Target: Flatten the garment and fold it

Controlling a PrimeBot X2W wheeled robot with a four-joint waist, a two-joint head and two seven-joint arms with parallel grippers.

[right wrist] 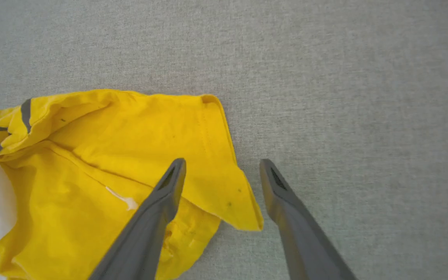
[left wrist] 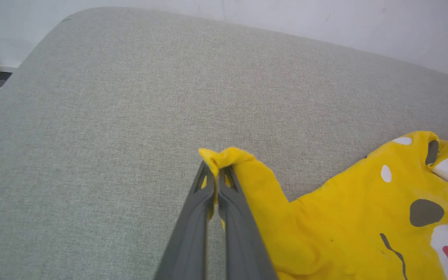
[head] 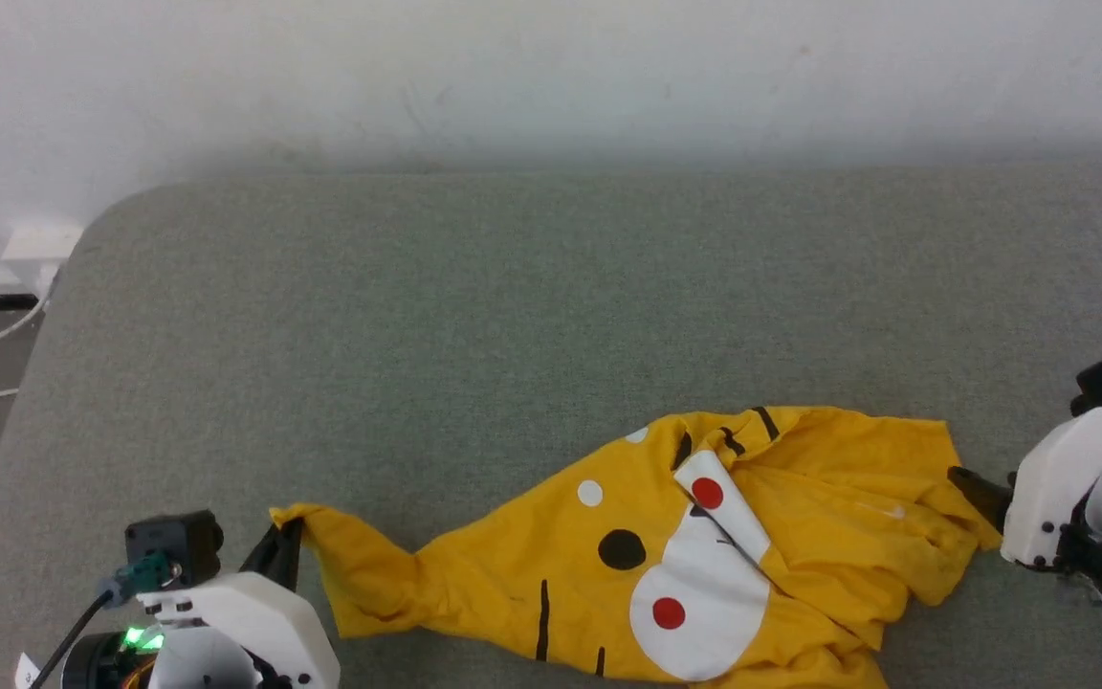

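**Yellow shirt pinched at one end, other corner not yet taken**

Head view: the yellow T-shirt (head: 666, 565) lies crumpled on the near side of the grey bench (head: 513, 316). The left tool (head: 291, 536) is at the shirt's left tip and the right tool (head: 977, 490) at its right edge.

Left wrist view: the left tool is clamped tight on a bunched tip of cloth.

Right wrist view: the right tool is spread wide and empty, straddling the shirt's hemmed corner.

The cotton looks soft and light and would likely hold best by its stitched edges. Beyond the shirt the bench is bare, with ample room for spreading.

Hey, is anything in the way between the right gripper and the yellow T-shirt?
Nothing visible. The right gripper hangs open right at the garment, with one finger over the yellow cloth and the other over the bare grey surface. The left gripper is shut on the garment's opposite end.
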